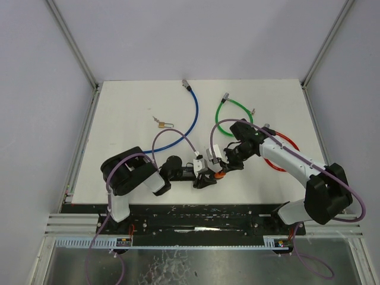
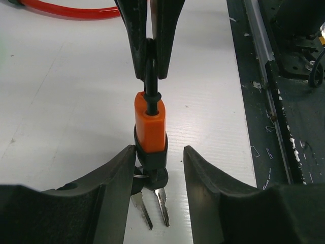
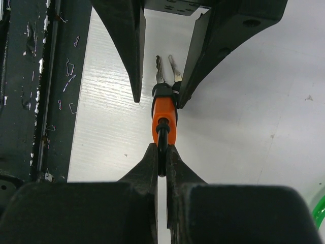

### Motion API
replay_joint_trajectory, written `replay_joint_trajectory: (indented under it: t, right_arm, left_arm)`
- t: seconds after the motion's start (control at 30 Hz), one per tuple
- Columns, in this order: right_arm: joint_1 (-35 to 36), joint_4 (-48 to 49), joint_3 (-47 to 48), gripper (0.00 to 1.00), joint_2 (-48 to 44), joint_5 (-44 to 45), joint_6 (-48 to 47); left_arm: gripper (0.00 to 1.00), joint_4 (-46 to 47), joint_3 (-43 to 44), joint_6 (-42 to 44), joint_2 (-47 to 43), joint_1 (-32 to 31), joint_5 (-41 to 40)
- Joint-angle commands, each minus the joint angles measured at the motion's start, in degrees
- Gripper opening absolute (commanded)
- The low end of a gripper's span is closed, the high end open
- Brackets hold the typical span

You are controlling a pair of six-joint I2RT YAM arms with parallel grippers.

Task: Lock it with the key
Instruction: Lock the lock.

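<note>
- left hand (image 2: 159, 152): jaws apart, straddling the black base of the orange padlock (image 2: 151, 124); one finger touches it, a gap shows at the other.
- two keys (image 2: 152, 208) at the padlock base, deep between the left hand's fingers, over the white desk (image 2: 61, 101).
- right hand (image 3: 161, 150): clamped tight on the shackle (image 3: 162, 133), directly opposite the left hand, fingertips just short of the orange body.

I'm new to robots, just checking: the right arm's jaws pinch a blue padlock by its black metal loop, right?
Not blue: the right wrist view shows the right gripper, jaws closed, pinching an orange padlock by its black metal loop.
</note>
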Motion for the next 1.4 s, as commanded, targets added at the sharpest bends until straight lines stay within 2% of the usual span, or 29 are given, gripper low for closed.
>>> replay_joint_trajectory:
  t: [0.0,0.53,1.07,1.2,1.37]
  right_arm:
    - [0.87,0.16,2.43,0.00,0.71,0.34,1.32]
    - [0.95,0.14,3.03,0.00,2.20,-1.63,2.40]
    - [1.04,1.35,2.33,0.00,2.07,-2.29,2.69]
    - [1.01,1.37,2.30,0.00,1.99,-2.28,2.77]
    - [1.04,1.54,2.36,0.00,1.89,-2.20,2.85]
  left_arm:
    - [0.41,5.85,1.58,-0.33,1.68,-0.06,0.92]
    - [0.31,9.32,2.87,-2.05,4.74,-0.17,1.03]
    - [0.30,12.51,3.68,-4.43,6.41,-0.31,2.60]
    - [0.31,12.58,3.65,-4.52,6.34,-0.32,2.38]
    - [0.41,13.50,2.49,-4.30,5.73,-0.35,0.57]
